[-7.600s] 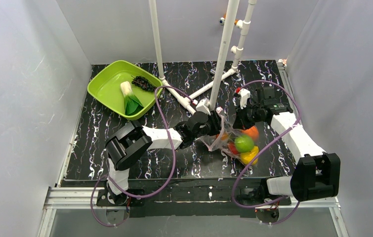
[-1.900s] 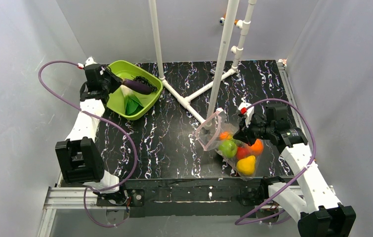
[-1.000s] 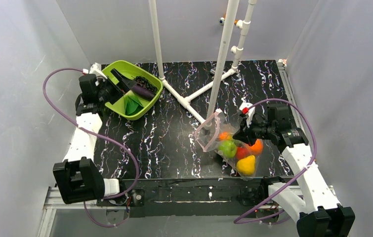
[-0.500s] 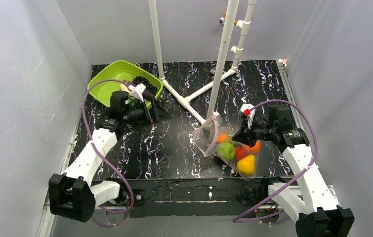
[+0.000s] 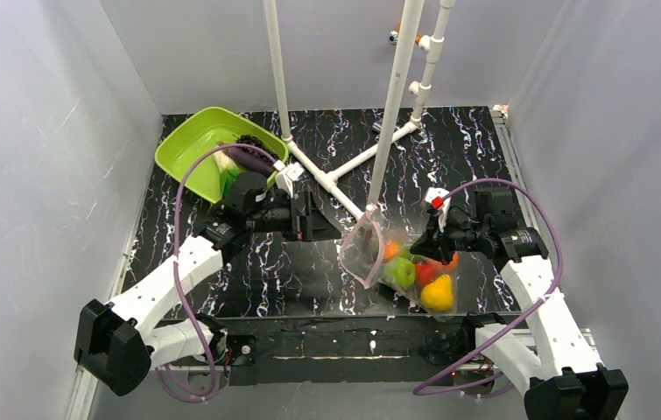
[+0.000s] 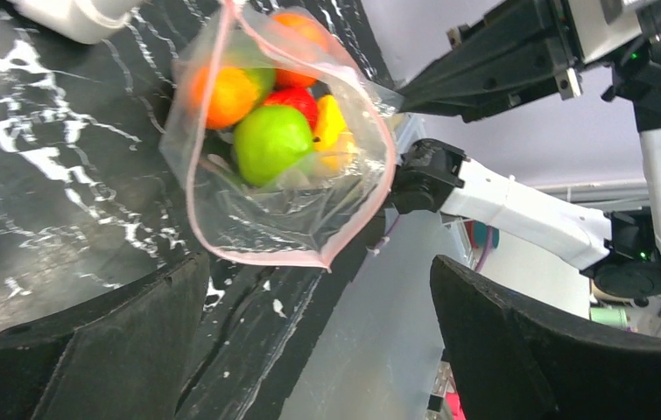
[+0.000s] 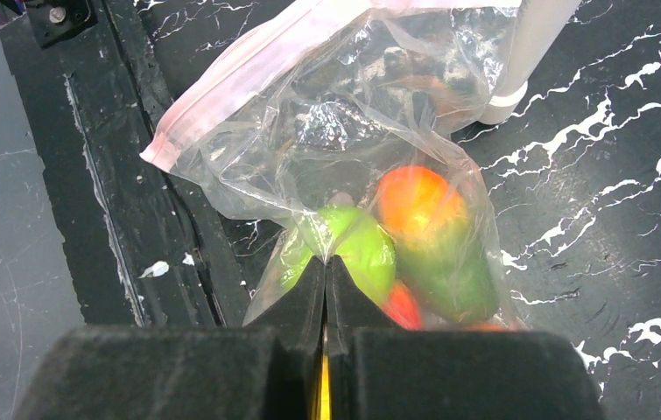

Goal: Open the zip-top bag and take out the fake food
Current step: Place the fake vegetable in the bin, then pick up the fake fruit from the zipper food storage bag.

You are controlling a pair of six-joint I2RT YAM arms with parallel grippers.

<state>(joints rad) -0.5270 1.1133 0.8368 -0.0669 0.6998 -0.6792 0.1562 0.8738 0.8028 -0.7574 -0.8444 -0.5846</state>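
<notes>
From above, shows the zip-top bag point(image 5: 369, 255) on the near right part of the black marbled surface point(image 5: 309, 271), pink-rimmed mouth gaping toward the left, just beside the foot of a white pipe frame point(image 5: 386, 131). Carries the fake food point(image 5: 423, 278) inside: green apple point(image 5: 403, 273), orange point(image 5: 390, 249), a red piece, and a yellow fruit point(image 5: 437, 296) nearest the front edge. Pinches the bag's film from the right with the right claw point(image 5: 420, 249), fully closed on the plastic. Aims the left claw point(image 5: 326, 220) at the mouth, spread wide, gripping nothing, near the bag but apart from it. Gives, in this view alone, the lime-green tray point(image 5: 182, 149) at the far left, with purple eggplant point(image 5: 252, 160), dark grapes point(image 5: 255, 141) and a green-white leafy vegetable point(image 5: 226, 172) in it.

From the left wrist, looks straight into the open mouth between two wide black fingers point(image 6: 108, 350): pink strip as one unbroken loop, green apple foremost, orange beside it, red and yellow behind. Catches too the right claw point(image 6: 410, 86) nipping the bag's far edge.

From the right wrist, adds the close detail: shut fingertips point(image 7: 309, 293) meeting on crinkled film right over the green apple, orange just beyond, a sliver of yellow in the seam between the fingers.
</notes>
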